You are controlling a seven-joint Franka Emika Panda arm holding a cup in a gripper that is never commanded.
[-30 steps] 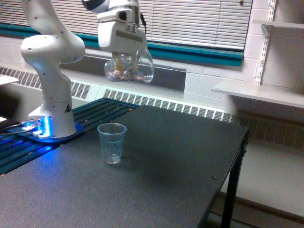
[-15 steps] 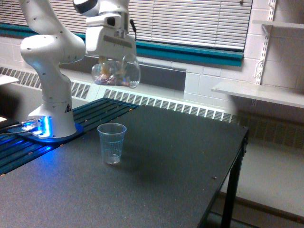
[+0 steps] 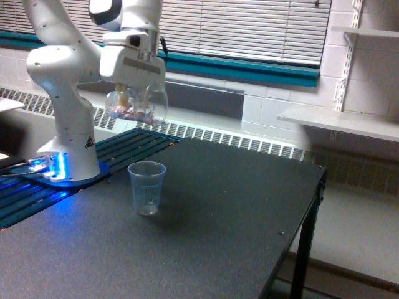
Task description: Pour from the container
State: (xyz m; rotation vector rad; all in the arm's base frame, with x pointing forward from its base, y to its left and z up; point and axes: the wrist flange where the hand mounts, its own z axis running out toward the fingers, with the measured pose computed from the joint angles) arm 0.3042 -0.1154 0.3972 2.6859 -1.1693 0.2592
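The cup [image 3: 147,187] stands on the worktop [image 3: 237,212], toward its left side. The container [image 3: 136,106] hangs in the pincer [image 3: 134,93] above the cup, slightly to its left. The arm's base [image 3: 68,165] sits farther left; a shelf [image 3: 340,121] lies far right.

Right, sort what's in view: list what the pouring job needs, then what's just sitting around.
Part of the job:
- container, clear and rounded, pinkish bits inside, held in the air
- gripper, closed on the container
- clear plastic cup, upright on the table, below the container, looks empty

Just around:
- wall shelf
- window blinds
- radiator grille
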